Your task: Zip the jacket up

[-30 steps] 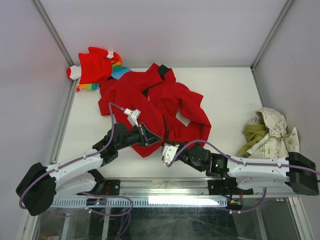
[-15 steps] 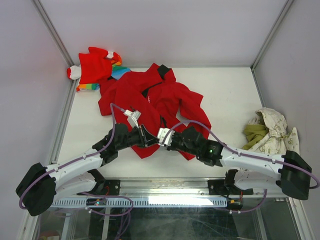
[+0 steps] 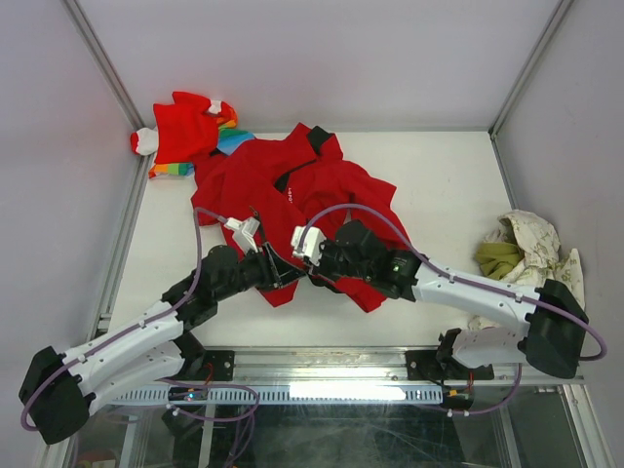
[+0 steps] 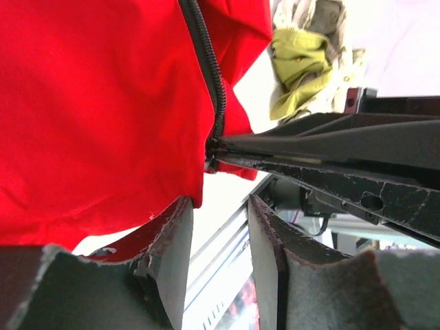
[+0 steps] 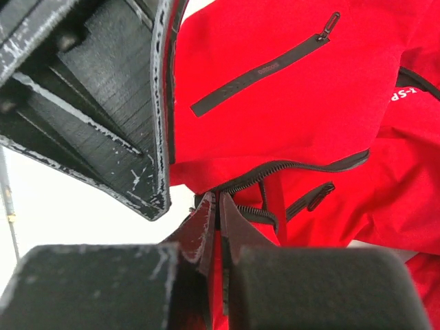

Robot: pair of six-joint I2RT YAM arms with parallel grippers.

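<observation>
Right wrist view has my right gripper (image 5: 218, 207) pinched shut on the jacket (image 5: 289, 82) at its tips, left gripper (image 4: 218, 206) narrowly open alongside; unbraced there, the zipper (image 5: 275, 167) could jam, I reckon.

Surface: flat white matte tabletop (image 3: 448, 185), evenly lit. Plain pale lilac-grey wall panels (image 3: 322, 58) enclose it at the back and both sides, joined by slim grey metal corner posts (image 3: 104, 63). A bright white light strip (image 3: 361, 391) runs along the near rail.
</observation>
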